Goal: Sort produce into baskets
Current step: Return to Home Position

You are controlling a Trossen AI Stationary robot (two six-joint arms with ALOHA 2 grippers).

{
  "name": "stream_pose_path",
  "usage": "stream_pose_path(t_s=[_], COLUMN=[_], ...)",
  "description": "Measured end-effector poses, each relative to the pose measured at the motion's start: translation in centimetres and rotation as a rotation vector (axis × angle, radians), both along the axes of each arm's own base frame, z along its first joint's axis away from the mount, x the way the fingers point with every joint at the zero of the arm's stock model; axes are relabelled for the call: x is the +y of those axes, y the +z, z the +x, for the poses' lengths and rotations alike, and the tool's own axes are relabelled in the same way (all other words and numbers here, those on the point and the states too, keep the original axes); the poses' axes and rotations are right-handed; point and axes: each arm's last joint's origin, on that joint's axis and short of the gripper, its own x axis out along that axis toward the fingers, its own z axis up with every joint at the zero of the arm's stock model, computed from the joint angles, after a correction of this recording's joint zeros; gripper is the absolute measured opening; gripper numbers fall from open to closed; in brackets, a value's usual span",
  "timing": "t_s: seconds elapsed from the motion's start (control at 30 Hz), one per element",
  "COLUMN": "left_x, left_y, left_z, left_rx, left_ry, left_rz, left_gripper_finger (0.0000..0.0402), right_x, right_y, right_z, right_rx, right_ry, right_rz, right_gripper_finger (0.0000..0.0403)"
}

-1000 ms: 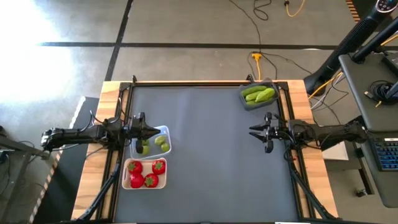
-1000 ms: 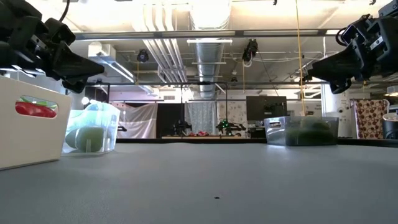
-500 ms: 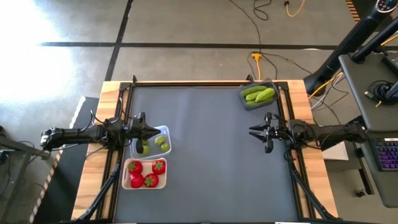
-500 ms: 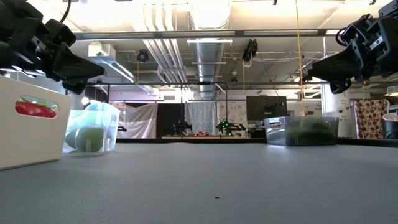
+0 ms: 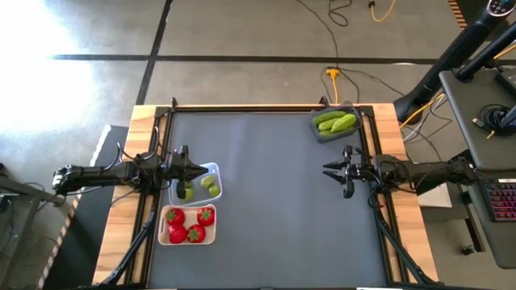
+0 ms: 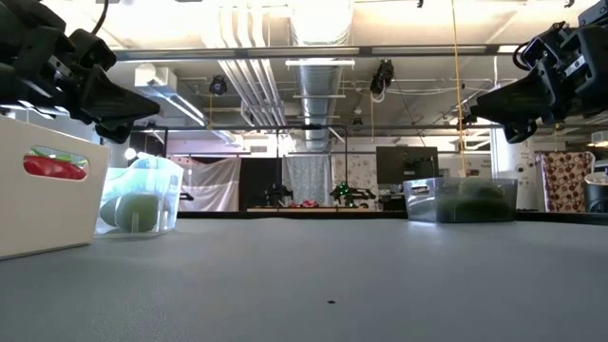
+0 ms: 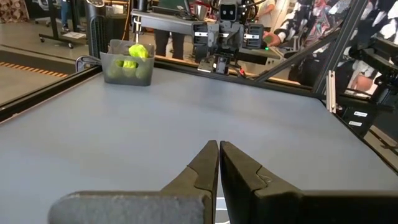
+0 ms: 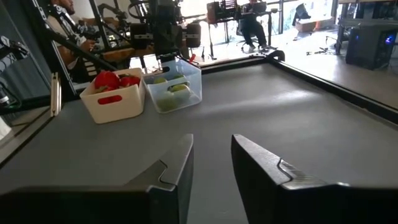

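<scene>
Tomatoes (image 5: 187, 225) are sitting in the white basket (image 5: 212, 238) near the left claw (image 5: 199, 170), which is pressed together; the spread right claw (image 5: 327, 171) is hanging well apart.

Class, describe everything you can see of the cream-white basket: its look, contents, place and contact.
The cream-white basket is a small, shallow rectangular tray with rounded corners. It looks like plastic, and a handle slot in its end wall shows red. It stands upright on the dark mat at the left arm's side, beside the clear basket; whether they touch is unclear. Four red tomatoes lie in it. No gripper touches it.
</scene>
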Motion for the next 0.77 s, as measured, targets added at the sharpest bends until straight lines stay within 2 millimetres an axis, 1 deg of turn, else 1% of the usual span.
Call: stream_pose_path(t_s=[0.27,0.57,0.77], left_x=[0.0,0.0,0.0], left_y=[0.0,-0.01,0.0], left_z=[0.0,0.01,0.0], left_rx=[0.0,0.001,0.001], left_ry=[0.0,0.0,0.0], left_rz=[0.0,0.0,0.0], left_gripper_finger=[0.0,0.0,0.0], right_x=[0.0,0.0,0.0], right_y=[0.01,0.01,0.01], right_z=[0.0,0.0,0.0], right_rx=[0.0,0.0,0.0], right_ry=[0.0,0.0,0.0], right_rz=[0.0,0.0,0.0], right_gripper_finger=[0.0095,0.0102,0.0096])
